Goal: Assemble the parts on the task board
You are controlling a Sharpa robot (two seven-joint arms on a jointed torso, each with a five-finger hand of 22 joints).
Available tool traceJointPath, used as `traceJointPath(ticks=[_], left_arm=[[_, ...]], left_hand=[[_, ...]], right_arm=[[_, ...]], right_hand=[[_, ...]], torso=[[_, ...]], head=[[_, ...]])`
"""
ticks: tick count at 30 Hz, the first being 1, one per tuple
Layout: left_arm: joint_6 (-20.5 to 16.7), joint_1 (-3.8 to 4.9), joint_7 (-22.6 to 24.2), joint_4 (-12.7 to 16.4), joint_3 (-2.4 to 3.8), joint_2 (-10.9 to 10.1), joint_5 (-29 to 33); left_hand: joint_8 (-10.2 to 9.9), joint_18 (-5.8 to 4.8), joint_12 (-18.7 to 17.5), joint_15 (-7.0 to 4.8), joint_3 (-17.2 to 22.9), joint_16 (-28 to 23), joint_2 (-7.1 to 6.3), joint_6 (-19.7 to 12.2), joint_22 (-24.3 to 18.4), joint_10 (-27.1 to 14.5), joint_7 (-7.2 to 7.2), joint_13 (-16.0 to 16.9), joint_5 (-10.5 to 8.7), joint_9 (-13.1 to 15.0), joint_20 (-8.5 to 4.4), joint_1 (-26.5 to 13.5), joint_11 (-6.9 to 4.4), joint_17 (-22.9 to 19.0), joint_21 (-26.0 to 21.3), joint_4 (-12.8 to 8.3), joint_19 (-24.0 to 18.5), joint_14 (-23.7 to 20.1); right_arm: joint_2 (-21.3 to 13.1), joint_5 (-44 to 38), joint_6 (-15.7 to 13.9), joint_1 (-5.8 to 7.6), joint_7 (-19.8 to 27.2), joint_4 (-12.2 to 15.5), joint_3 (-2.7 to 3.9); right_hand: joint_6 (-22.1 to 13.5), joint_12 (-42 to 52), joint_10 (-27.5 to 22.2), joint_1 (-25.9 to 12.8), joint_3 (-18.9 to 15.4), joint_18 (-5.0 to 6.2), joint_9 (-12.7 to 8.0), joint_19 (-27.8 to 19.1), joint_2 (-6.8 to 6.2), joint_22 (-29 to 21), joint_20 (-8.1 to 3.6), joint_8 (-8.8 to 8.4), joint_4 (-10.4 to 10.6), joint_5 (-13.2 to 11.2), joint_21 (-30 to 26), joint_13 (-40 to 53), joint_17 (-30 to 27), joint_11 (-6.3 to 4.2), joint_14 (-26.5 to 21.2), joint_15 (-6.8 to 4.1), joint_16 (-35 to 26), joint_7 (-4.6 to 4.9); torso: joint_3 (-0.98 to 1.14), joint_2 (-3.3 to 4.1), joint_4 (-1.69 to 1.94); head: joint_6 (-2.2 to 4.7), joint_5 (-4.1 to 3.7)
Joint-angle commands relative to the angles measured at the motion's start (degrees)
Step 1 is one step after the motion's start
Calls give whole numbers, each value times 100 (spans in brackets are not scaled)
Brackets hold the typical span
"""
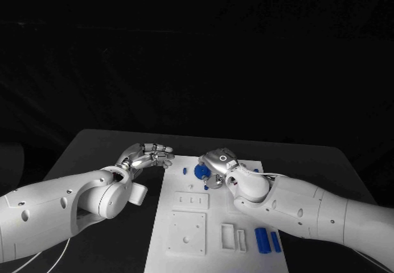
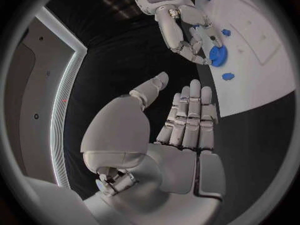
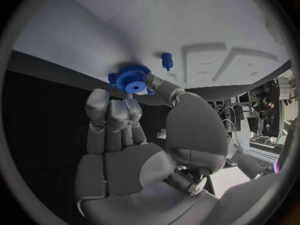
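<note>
The white task board (image 1: 215, 257) lies lengthwise in the middle of the table. Over its far end my right hand (image 1: 220, 165) pinches a blue gear (image 1: 200, 171) between thumb and a fingertip; the gear (image 3: 132, 78) sits right at the board's surface (image 3: 112, 20). A small blue peg (image 3: 166, 60) stands on the board close to it, and another peg (image 1: 185, 169) lies beside the gear. My left hand (image 1: 148, 156) hovers off the board's far left corner, its fingers (image 2: 189, 116) stretched out side by side and holding nothing. From there I see the right hand (image 2: 185, 29) with the gear (image 2: 217, 55).
Two long blue parts (image 1: 263, 240) lie side by side at the board's near right. The board carries raised blocks and slots: a small block (image 1: 191, 200), a square plate (image 1: 187, 230) and narrow slots (image 1: 228, 236). Black table surrounds the board.
</note>
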Motion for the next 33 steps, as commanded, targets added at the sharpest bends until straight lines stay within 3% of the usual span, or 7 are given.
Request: traceJointPath(ticks=[1, 3, 6, 11, 15, 19, 33], left_arm=[[52, 9, 3, -3, 6, 22, 3], [61, 9, -8, -3, 6, 24, 3], [72, 8, -28, -20, 5, 42, 3], [74, 8, -32, -31, 5, 52, 3], [90, 8, -5, -34, 5, 50, 17], [111, 8, -22, -30, 5, 47, 17], [104, 8, -25, -31, 5, 46, 17]], left_hand=[[-40, 122, -32, 27, 35, -40, -10, 11, 113, -17, 32, -5, 20, -8, 23, -63, 23, 5, 37, 5, -25, -22], [-41, 122, -33, 27, 34, -41, -12, 9, 113, -19, 33, -6, 19, -8, 23, -66, 24, 6, 37, 6, -25, -23], [-45, 119, -35, 29, 28, -43, -18, 3, 114, -26, 37, -7, 16, -10, 26, -82, 29, 7, 38, 13, -28, -24], [-51, 117, -38, 34, 25, -53, -25, -8, 114, -38, 43, -9, 14, -12, 30, -98, 33, 9, 37, 21, -38, -33], [-56, 114, -38, 37, 20, -59, -27, -15, 114, -46, 47, -9, 8, -13, 33, -125, 36, 12, 38, 38, -45, -37], [-60, 112, -37, 40, -9, -67, -24, -21, 115, -55, 51, -8, -20, -14, 36, -219, 40, 19, 41, 103, -51, -38], [-68, 117, -42, 38, -11, -76, -33, -35, 114, -84, 55, -11, -10, -16, 34, -259, 45, 28, 43, 138, -61, -37]], right_arm=[[-11, 223, 173, -15, 85, -34, -16], [-15, 250, 184, -13, 79, -38, -16], [-21, 350, 203, -8, 103, -35, -16], [-19, 545, 267, -7, 140, -49, -16], [-30, 684, 322, -2, 152, -66, -16], [-37, 786, 363, 2, 161, -83, -16], [-58, 1016, 492, 11, 227, -139, -16]], right_hand=[[102, 13, 0, -39, -25, 345, 0, -38, 7, 85, 1, -20, 0, -20, 37, 7, 7, 25, -1, 43, -19, 130], [27, 16, -1, -325, -216, 316, -15, -35, 32, 88, 25, -58, 110, 21, 48, 9, 11, 43, -3, 53, -15, 143], [-6, 6, -17, -318, -216, 345, -9, -42, 16, 75, -4, -62, 147, -46, 32, 1, 19, 33, -10, 45, -18, 134], [-52, 7, -23, -429, -187, 345, 8, -37, 20, 56, -35, -61, 391, -47, 9, 5, 34, 37, -12, 47, -27, 137], [-60, 37, -4, -891, -343, 343, 27, -26, 52, 50, -27, -46, 831, -51, 8, 33, 50, 51, -8, 64, -23, 153], [-66, 74, 15, -1096, -392, 345, 44, -25, 96, 49, -60, -33, 1160, -46, 5, 67, 67, 48, -8, 55, -14, 144], [-133, 163, 18, -1199, -719, 345, 113, -77, 61, 89, -184, 0, 1792, -46, 41, 150, 145, 47, -34, 54, 20, 153]], torso=[[-1, 1, -2], [-1, -1, -2], [-4, -1, -1], [4, 0, -3], [1, 0, -1], [3, 1, -2], [9, 0, -8]], head=[[-2, 4], [-3, 3], [-8, 3], [-7, -1], [-4, 0], [-5, 3], [-9, -1]])
